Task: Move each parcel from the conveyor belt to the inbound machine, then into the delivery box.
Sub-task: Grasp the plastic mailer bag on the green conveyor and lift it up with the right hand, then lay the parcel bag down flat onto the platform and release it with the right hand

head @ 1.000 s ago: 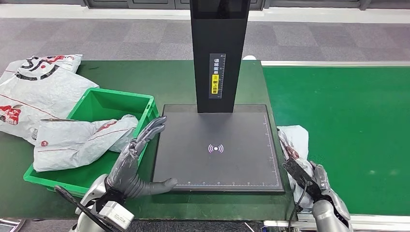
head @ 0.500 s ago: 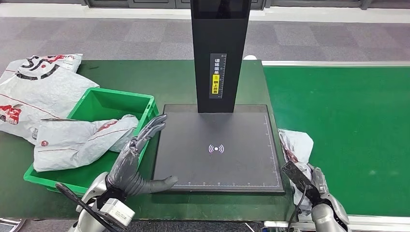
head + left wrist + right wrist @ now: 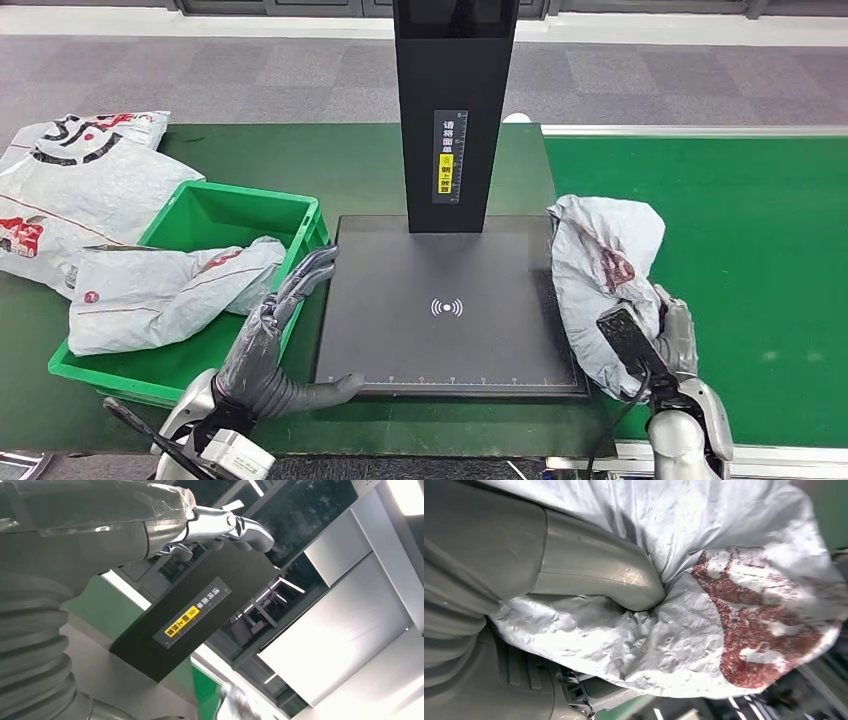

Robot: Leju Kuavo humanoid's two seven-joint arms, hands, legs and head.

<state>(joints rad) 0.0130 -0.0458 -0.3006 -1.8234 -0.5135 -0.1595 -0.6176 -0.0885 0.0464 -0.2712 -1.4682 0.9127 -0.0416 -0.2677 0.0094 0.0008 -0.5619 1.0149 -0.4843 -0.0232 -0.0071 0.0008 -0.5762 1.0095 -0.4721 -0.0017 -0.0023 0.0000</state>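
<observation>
A black scanning plate (image 3: pixel 450 305) of the inbound machine lies on the green desk (image 3: pixel 360 165), with the machine's black upright column (image 3: pixel 455 110) rising from its far edge. The left robot hand (image 3: pixel 275 330) rests at the plate's near-left corner, holding nothing, its fingers stretched out along the plate's left edge and the thumb lying across the near edge. Just outboard of that robot hand stands the green delivery box (image 3: pixel 215 215), with a crumpled white parcel in the box (image 3: pixel 165 290) draped over its near-left part. Beyond the box, further from the left robot hand, large white bags (image 3: pixel 80 185) lie on the desk.

The right robot hand (image 3: pixel 665 345) grips a grey crumpled parcel (image 3: pixel 600 265) with red print. In the right wrist view the thick thumb (image 3: pixel 599 570) presses into the wrinkled film of this parcel (image 3: pixel 734 580). The parcel stands up above the right robot hand and leans inward, overlapping the right edge of the scanning plate, between the plate and the green conveyor belt (image 3: pixel 730 270), which stretches away on the outer side of that robot hand. The column stands ahead and to the inner side of the held parcel, apart from it.
</observation>
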